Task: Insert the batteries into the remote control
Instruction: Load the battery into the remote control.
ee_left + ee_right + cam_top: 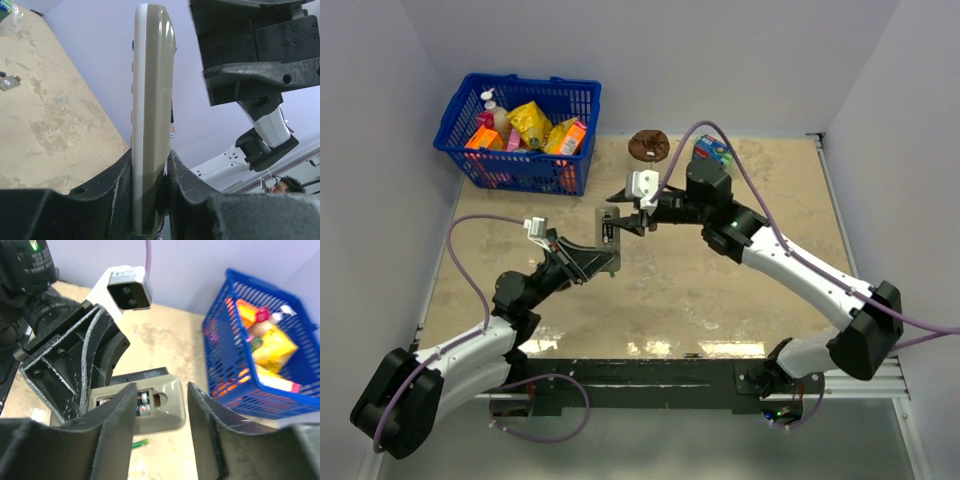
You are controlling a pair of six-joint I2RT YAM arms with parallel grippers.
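Seen from above, two robot arms meet over a beige table (720, 290). The left gripper (605, 250) is closed on one end of the remote control (608, 235) and holds it in the air, clear of the table, with the grey back facing the other arm. Its wrist camera shows the remote edge-on, with the fingers pressing on the button face and the back.

The right gripper (630, 212) hovers just beside the remote's free end. Its fingers stand apart with nothing between them. Through that gap, its wrist camera shows the battery compartment with no cover on it. Dark batteries (142, 402) with coppery ends seem to lie inside, though the number is too blurred to tell.

A slim black remote (145, 375) and a green stick (139, 442) lie on the table below. A blue basket (520, 170) of groceries sits at the far left.

The remote looks like light, stiff, smooth plastic. Held only at one end, it would probably tilt or slip if pushed hard, so any press should be gentle and close to the clamped end. A battery is small, hard and round and would roll easily. It is best pinched across the middle of its barrel.
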